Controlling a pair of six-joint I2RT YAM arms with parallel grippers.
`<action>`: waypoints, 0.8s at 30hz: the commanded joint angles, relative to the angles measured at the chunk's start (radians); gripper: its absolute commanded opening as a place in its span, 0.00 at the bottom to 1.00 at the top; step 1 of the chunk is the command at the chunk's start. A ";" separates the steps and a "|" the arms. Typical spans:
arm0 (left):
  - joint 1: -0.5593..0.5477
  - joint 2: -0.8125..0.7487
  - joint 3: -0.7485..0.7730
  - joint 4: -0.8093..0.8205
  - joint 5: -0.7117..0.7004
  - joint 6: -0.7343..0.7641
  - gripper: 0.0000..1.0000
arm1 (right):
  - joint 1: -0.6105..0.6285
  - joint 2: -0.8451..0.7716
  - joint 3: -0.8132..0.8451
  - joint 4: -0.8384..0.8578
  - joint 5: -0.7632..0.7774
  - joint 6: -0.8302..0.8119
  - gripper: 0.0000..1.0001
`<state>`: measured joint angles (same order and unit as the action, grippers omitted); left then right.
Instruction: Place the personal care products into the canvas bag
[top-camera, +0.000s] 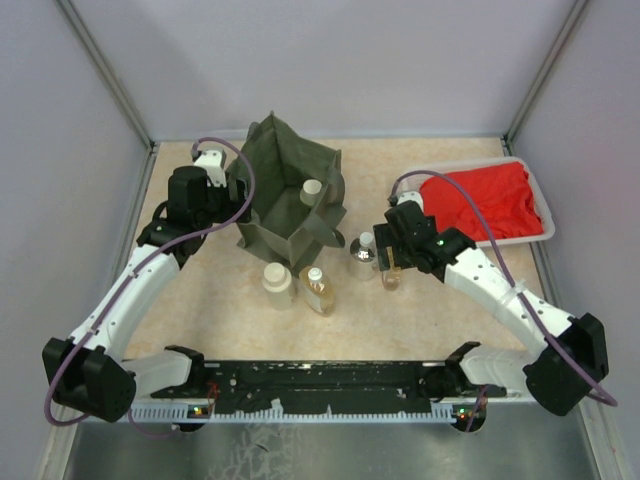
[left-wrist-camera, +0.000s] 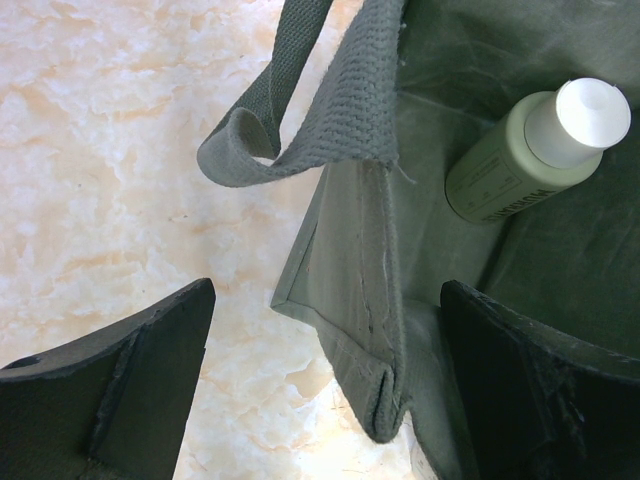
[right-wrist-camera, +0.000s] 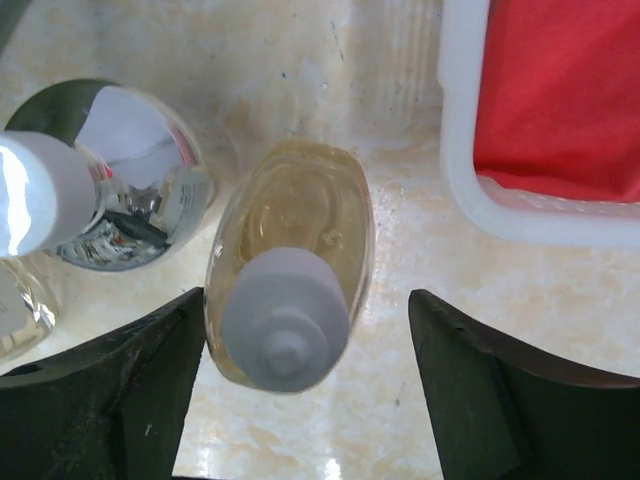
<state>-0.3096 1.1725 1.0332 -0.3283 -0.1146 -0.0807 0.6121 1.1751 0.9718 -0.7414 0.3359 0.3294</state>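
Amber liquid fills the small clear bottle (right-wrist-camera: 290, 230) standing between the fingers of the right end effector (right-wrist-camera: 305, 310). That end effector is partly open, one finger at the bottle's side and the other apart, gripping nothing yet. The bottle is probably light, stiff and smooth, so slippery; its broad body below the cap looks the surest hold. Room is tight, with a silvery bottle (right-wrist-camera: 120, 180) just left and a white tray (right-wrist-camera: 470, 200) near on the right. The left end effector (left-wrist-camera: 328, 290) gapes wide astride the canvas bag's (left-wrist-camera: 350, 260) wall, holding nothing; a pale bottle (left-wrist-camera: 520, 160) lies inside. The marbled counter (right-wrist-camera: 300, 60) looks hard and flat.
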 joint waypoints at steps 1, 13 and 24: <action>0.001 -0.007 -0.014 -0.023 -0.011 0.025 1.00 | -0.004 0.025 -0.020 0.115 -0.019 0.018 0.75; 0.001 0.003 -0.004 -0.025 -0.014 0.030 1.00 | -0.004 0.051 -0.058 0.214 0.073 -0.028 0.75; 0.001 0.007 -0.004 -0.026 -0.016 0.034 1.00 | -0.005 0.073 -0.033 0.211 0.045 -0.062 0.15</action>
<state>-0.3096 1.1725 1.0332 -0.3286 -0.1154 -0.0731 0.6121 1.2392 0.9108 -0.5541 0.3798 0.2886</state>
